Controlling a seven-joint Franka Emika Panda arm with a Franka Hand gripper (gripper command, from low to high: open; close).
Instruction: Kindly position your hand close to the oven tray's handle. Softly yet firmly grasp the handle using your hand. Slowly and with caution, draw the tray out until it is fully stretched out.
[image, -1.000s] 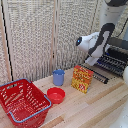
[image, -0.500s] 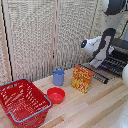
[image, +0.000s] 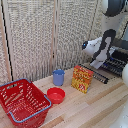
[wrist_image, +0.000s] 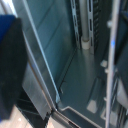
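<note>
Lowered toward the oven tray (image: 106, 70), claw (image: 100, 63) open.

Pale folding screen of woven slatted panels (image: 45, 35) stands upright behind the light wooden plank tabletop (image: 95, 107), spanning the whole back. Dark vertical seams between panels. Lighting soft, even, faint shadows on the tabletop.

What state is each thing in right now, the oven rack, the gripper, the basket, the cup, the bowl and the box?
oven tray: slid out past the oven front
gripper: at the tray, open
red basket: upright, looks empty
blue cup: upright
red bowl: right side up, looks empty
orange box: standing upright
</note>
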